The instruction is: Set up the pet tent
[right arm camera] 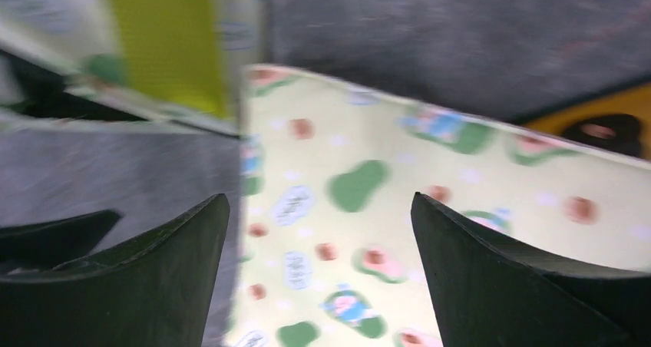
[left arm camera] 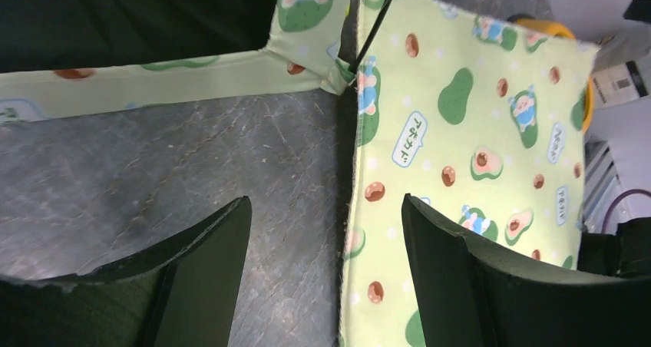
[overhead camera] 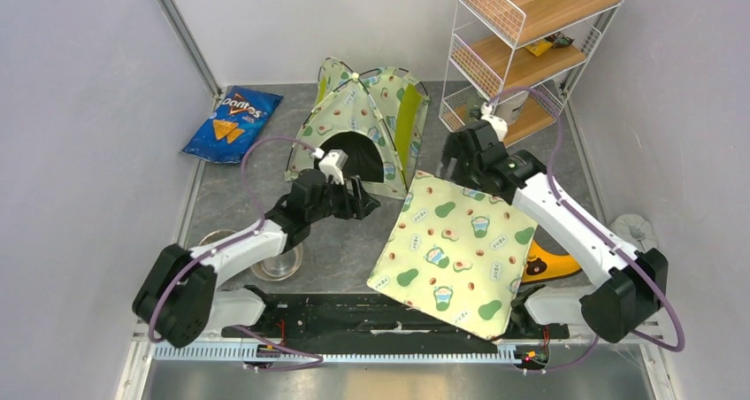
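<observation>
**Pet tent (overhead camera: 367, 126) is standing at the back of the table (overhead camera: 345, 241), jaws wide on both arms**

The pet tent is sitting upright toward the far side of the grey table. Its thin black poles are crossing at the peak and its dark round doorway is facing the arms. The left gripper (overhead camera: 361, 202) is hovering just in front of that doorway with its jaws spread wide, gripping nothing. Its wrist camera is showing bare tabletop between the fingers (left arm camera: 207, 262), with the tent's front hem and one pole end beyond them.

A flat mat (overhead camera: 455, 245) of matching print is lying to the right of the tent, its far left corner just beside the tent's front corner. The right gripper (overhead camera: 455, 157) is hanging over the mat's far edge, close to the tent's right side. Its jaws are also standing wide with nothing between them, though its wrist view is blurred.

A blue Doritos bag (overhead camera: 232, 123) is lying left of the tent, well apart from it. A metal bowl (overhead camera: 274, 263) is sitting beneath the left arm. A wire shelf (overhead camera: 522, 46) is standing in the back right corner. A yellow toy (overhead camera: 548, 263) is peeking out by the mat's right edge.
</observation>
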You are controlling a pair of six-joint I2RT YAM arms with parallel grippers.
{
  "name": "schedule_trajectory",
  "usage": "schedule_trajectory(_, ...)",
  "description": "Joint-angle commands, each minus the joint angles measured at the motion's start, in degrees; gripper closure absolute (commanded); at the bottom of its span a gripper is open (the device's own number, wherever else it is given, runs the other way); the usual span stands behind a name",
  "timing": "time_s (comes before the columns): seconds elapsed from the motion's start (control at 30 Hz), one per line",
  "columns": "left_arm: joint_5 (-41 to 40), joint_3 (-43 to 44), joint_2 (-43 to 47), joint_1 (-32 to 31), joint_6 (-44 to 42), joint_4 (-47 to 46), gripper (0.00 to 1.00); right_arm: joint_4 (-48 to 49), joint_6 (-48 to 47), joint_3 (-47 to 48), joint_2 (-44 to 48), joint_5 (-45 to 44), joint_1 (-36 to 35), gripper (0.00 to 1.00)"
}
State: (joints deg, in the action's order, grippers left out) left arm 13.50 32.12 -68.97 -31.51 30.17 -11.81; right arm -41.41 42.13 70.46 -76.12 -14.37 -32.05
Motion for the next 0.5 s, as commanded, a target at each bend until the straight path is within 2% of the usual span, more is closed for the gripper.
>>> schedule_trajectory(0.0,-1.4,-0.2,-6.1,-2.9,0.0,-13.3,0.22,-7.2,-3.8,-4.7,4.6,-11.7,3.1,0.04)
schedule_trajectory(0.17,3.2,1.8,-14.6,-4.8,-0.6,-14.6,0.23,-12.2,-0.3,-6.0,5.3,-9.5,5.6,0.03)
schedule_trajectory(0.33,4.3,2.3,-21.0,-7.7,-0.7,-18.3,0.23,-12.0,1.3,-7.4,5.1,-7.3,6.0,0.04)
schedule_trajectory(0.47,8.7,2.4,-28.9,-8.1,4.6,-30.8,0.23,-11.9,1.4,-7.1,4.6,-5.2,6.1,0.04)
